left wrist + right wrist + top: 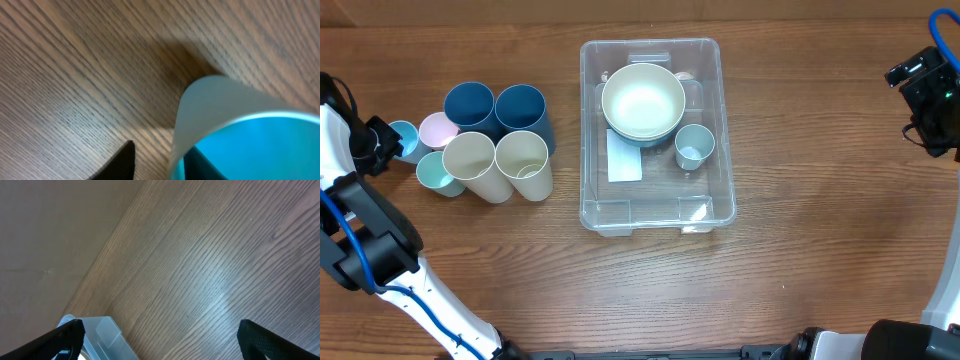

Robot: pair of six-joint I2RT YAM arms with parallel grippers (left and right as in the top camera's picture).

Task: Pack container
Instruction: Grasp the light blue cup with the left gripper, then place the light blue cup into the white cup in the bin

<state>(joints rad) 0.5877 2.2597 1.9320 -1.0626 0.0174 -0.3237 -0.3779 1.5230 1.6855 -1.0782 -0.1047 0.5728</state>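
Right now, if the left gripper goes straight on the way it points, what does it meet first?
The small light-blue cup: its rim sits right at the left gripper, seemingly already inside its open jaws, though depth is unclear.

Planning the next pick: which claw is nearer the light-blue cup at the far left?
Left. The left claw is right at the cup, while the right claw is far off, on the other side of the container.
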